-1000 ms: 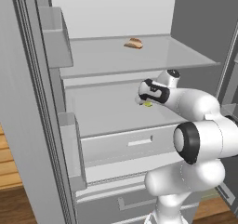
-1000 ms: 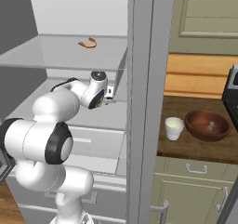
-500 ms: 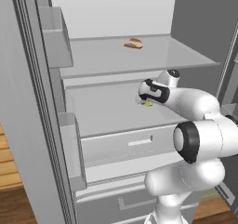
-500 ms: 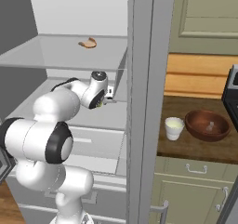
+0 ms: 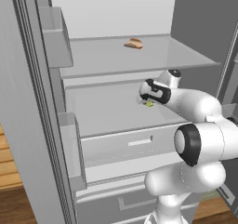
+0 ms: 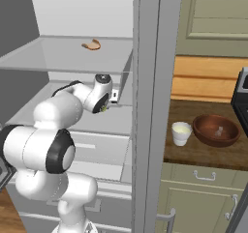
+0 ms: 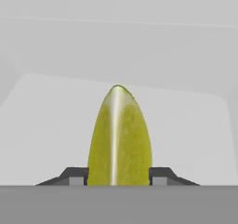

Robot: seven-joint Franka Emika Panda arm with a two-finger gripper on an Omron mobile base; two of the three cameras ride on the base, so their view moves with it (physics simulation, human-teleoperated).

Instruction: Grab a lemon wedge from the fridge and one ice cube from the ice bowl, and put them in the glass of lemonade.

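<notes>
- One lemon wedge [image 7: 119,137] sits mid-frame between my gripper [image 7: 119,175] fingertips, both touching its sides.
- Jaws clamped on it, over fridge [image 5: 107,109] shelf.

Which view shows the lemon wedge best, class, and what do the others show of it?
The hand view: the wedge looms large between the end effector's fingertips. The left base view shows a tiny yellow speck on the fridge shelf; the right base view shows a mere sliver beside the arm.
</notes>
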